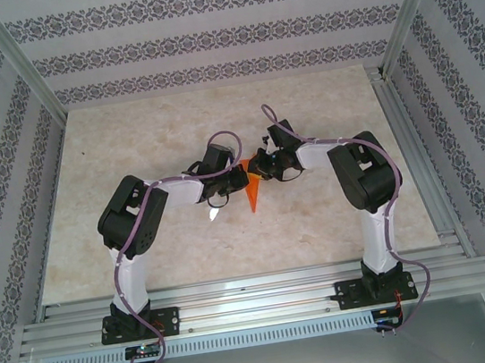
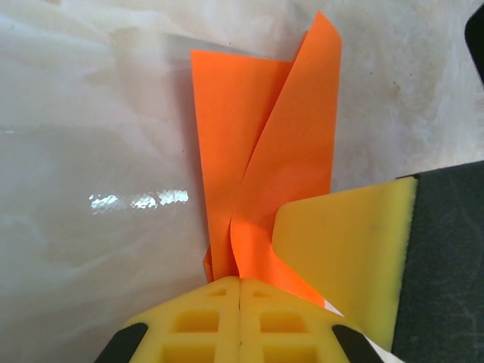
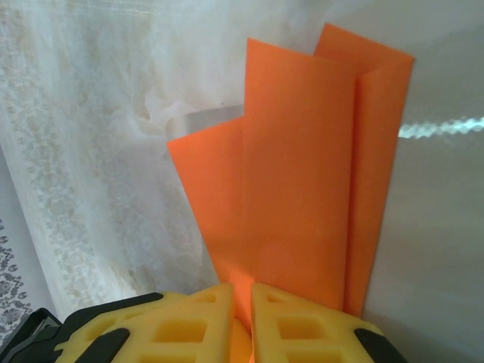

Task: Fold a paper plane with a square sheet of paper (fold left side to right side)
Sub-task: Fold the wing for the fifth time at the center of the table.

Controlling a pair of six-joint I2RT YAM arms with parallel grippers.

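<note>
So the pale marble-look table [image 1: 144,249] is catching a bit of glare, and the creased orange paper [image 1: 254,196] is held by both pincers just above the table's middle.

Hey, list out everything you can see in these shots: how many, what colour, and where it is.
paper plane: one, bright orange, partly folded, mid-table between the two pincers
table: one, pale marbled beige, under everything
walls: three, white with grey patterned bands, around the table
frame rails: several, silver metal, along the near edge and up the corners
cables: two, purple, one along each arm
left arm: one, black and white, base at the near edge
right arm: one, black and white, base at the near edge
left pincer: one, yellow fingers, shut on the paper plane
right pincer: one, yellow fingers, shut on the paper plane
</note>
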